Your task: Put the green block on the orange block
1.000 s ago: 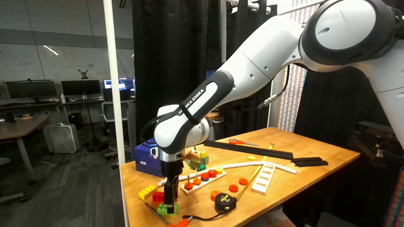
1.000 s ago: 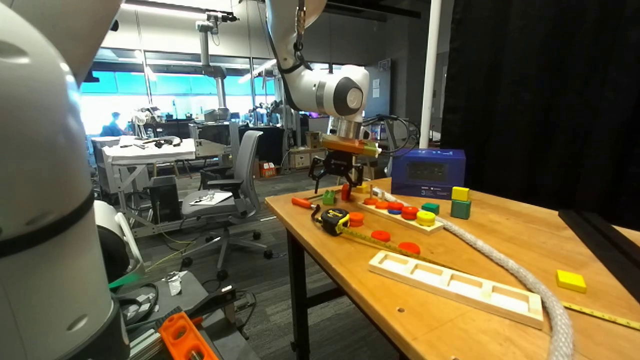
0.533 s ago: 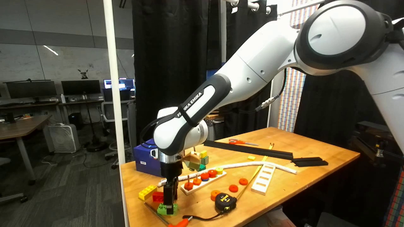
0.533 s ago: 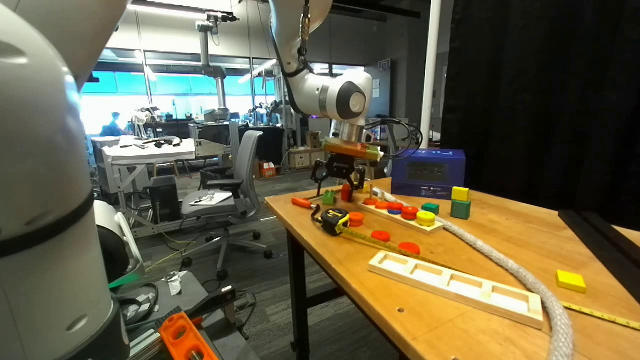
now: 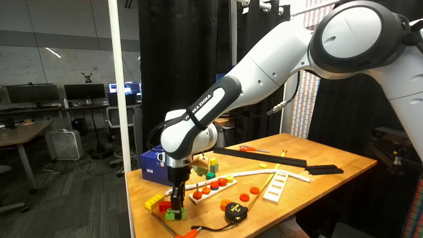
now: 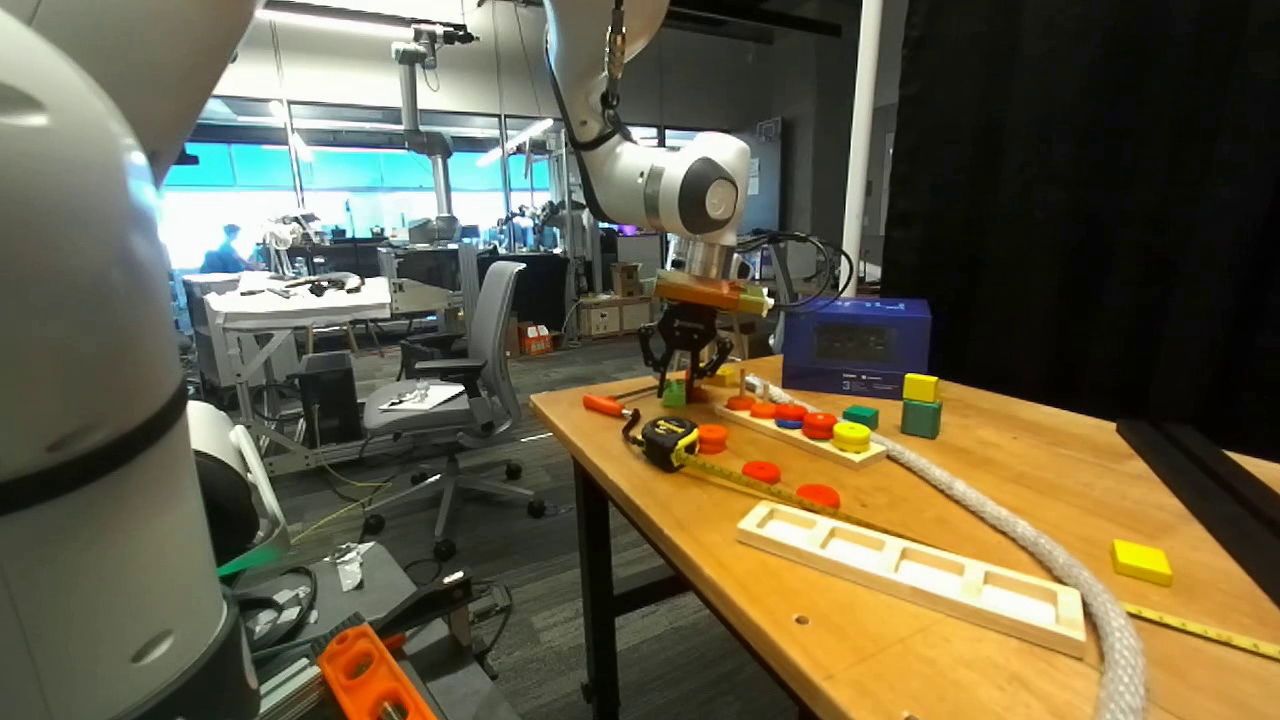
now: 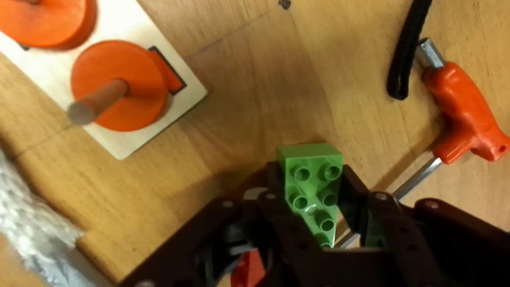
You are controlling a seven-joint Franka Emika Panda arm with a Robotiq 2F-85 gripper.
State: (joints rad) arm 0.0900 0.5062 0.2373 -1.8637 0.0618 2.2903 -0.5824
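Observation:
The green block (image 7: 312, 153) is a light-green studded brick, gripped across its width by the gripper (image 7: 312, 175), one black finger pressed to each side. In an exterior view the same green block (image 5: 170, 215) appears low at the tabletop; whether it touches the wood I cannot tell. Right beside it lies the orange block (image 5: 164, 206), red-orange and partly behind the gripper. In the wrist view only a corner of the orange block (image 7: 251, 269) shows between the gripper's links. The fingers hide most of the orange block in an exterior view.
A yellow brick (image 5: 154, 201) lies close by. An orange-handled hex driver (image 7: 466, 113) runs alongside the green block. Around them are a peg board (image 5: 214, 191) with rings, a tape measure (image 5: 236, 212), a white rope (image 5: 257, 172) and a blue box (image 6: 855, 345).
The gripper first lowered slightly around the green block, then its fingers came together on it. The green block has shifted a little toward the orange block.

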